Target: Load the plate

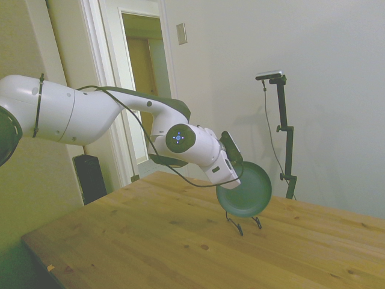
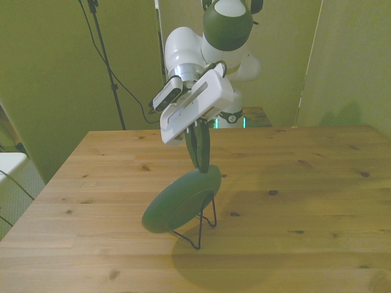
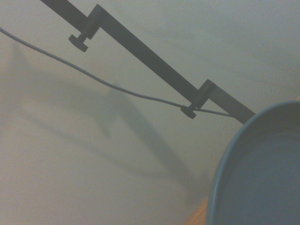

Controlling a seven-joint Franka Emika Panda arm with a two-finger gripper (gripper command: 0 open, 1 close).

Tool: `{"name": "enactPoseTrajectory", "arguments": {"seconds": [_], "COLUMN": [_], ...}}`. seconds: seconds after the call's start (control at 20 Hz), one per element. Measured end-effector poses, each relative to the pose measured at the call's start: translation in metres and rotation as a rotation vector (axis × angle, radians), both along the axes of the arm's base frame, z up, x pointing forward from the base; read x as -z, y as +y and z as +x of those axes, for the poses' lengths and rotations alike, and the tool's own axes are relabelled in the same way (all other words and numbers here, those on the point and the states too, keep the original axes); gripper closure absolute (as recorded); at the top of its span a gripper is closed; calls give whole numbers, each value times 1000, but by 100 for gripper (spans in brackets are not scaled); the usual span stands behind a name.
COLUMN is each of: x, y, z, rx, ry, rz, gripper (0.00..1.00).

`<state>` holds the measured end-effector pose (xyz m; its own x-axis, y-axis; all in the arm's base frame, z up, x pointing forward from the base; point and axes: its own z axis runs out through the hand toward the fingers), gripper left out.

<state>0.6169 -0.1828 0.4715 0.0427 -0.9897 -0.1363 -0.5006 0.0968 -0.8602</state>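
Gripping plate [image 2: 180,204] rim, hand [image 2: 200,160]

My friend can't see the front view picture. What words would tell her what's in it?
A white robot arm's gripper holds a dark green plate by its top edge, standing the plate nearly upright in a thin black wire stand on a wooden table. Its jaws are closed on the rim.
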Motion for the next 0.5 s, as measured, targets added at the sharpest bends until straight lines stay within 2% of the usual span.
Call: {"name": "enactPoseTrajectory", "arguments": {"seconds": [0.45,0.5], "x": [9,9], "y": [-10,-11], "z": [-4,-4], "rx": [0,1], "ry": [17,17], "rz": [15,15], "gripper": [100,0]}}
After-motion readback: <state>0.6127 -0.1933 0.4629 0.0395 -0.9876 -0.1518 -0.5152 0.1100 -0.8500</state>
